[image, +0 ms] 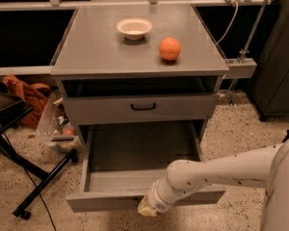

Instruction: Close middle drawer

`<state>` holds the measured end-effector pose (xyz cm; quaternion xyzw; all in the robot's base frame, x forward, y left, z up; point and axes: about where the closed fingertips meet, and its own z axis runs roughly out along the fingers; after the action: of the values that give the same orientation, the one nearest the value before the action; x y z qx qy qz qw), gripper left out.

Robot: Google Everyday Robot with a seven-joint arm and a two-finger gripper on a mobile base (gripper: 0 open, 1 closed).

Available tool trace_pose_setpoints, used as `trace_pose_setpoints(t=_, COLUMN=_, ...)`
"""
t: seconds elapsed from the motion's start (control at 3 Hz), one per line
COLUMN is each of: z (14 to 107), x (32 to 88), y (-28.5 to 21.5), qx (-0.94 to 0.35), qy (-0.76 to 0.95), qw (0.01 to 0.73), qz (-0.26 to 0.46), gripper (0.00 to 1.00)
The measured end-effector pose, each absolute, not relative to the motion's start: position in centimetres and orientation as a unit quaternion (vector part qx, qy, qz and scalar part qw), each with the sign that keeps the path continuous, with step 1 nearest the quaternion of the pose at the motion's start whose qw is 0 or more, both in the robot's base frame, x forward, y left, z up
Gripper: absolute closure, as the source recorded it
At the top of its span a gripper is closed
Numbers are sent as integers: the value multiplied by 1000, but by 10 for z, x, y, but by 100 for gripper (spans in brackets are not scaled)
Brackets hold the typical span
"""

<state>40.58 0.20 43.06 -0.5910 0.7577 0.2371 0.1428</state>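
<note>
Gripper [147, 210] at open middle drawer [135, 153] front, state can't tell; bowl [134, 28] & orange [169, 48] on cabinet [96, 52].

One bowl [134, 28], one orange [169, 48], one upper drawer [183, 109], one middle drawer [101, 201] with one gripper [147, 207] at its front.

camera: high, angled down at cabinet [96, 47] | near | gripper [147, 207] at middle drawer [135, 150] front, bottom centre

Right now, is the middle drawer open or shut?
Open: the middle drawer is pulled out, grey tray showing; the gripper sits at its front.
</note>
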Motion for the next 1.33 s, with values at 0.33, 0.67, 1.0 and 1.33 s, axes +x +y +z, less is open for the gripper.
trace_pose_setpoints(t=0.33, z=430, x=408, y=24, qx=-604, qy=740, qw=159, qz=250, gripper=11)
trace_pose_setpoints(t=0.67, z=431, x=406, y=29, qx=-606, qy=737, qw=161, qz=253, gripper=0)
trace_pose_setpoints(t=1.0, z=423, x=411, y=58, qx=-609, qy=735, qw=172, qz=243, gripper=0)
trace_pose_setpoints(t=1.33, z=423, x=411, y=58, qx=-609, qy=735, qw=172, qz=243, gripper=0)
